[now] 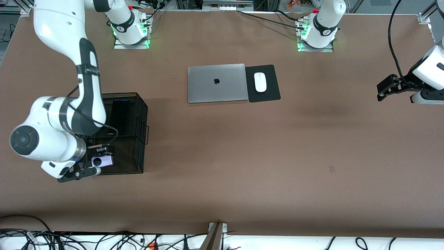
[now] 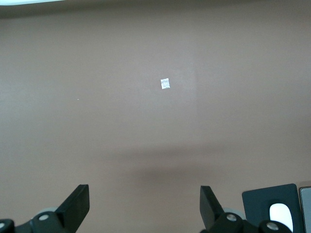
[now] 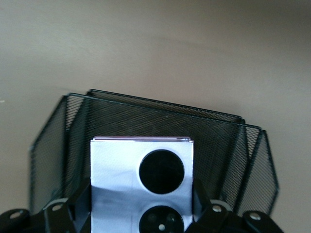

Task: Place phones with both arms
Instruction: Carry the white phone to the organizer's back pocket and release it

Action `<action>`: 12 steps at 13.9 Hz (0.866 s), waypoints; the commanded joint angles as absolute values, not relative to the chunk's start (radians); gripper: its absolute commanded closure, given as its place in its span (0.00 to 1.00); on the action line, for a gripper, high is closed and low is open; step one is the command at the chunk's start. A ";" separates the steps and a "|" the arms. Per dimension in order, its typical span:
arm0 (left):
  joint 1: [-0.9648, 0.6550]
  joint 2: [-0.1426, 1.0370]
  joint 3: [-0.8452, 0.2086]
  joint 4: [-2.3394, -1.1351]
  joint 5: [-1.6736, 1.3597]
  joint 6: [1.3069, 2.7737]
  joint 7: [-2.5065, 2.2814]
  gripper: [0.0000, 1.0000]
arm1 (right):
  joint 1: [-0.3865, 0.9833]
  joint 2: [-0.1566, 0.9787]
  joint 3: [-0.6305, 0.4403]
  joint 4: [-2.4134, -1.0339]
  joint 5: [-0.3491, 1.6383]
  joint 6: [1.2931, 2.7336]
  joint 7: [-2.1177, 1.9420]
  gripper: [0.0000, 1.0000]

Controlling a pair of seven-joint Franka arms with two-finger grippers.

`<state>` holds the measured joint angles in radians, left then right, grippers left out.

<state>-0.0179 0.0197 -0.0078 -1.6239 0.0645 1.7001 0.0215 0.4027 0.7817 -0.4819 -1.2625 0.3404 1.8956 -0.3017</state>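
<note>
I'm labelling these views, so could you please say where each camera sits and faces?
Front: high across the table, facing both arms; right gripper holds the lilac phone over the mesh basket.
Left wrist: looks past the open left gripper at bare table.
Right wrist: shares phone and basket with front.

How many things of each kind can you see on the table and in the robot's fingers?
Phones: 2, lilac-white phone, black phone
Mesh basket: 1
Laptop: 1
Mouse: 1
Mouse pad: 1
Total: 6
</note>
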 commanded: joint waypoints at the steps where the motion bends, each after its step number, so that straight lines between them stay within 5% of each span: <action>1: -0.021 0.029 -0.002 -1.597 0.038 1.677 0.038 0.00 | 0.390 0.795 -0.483 -1.339 0.385 1.972 -0.293 1.00; 4: -0.021 0.029 0.000 -1.595 0.038 1.677 0.040 0.00 | 0.390 0.801 -0.482 -1.384 0.391 2.008 -0.288 0.95; 6: -0.021 0.029 0.000 -1.597 0.038 1.677 0.040 0.00 | 0.388 0.804 -0.482 -1.382 0.391 2.010 -0.269 0.01; 12: -0.021 0.029 0.000 -1.597 0.038 1.677 0.041 0.00 | 0.396 0.753 -0.485 -1.361 0.384 1.968 -0.255 0.00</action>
<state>-0.0179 0.0197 -0.0078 -1.6239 0.0645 1.6997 0.0215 0.3898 0.8016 -0.4822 -1.3517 0.3747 1.9988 -0.2684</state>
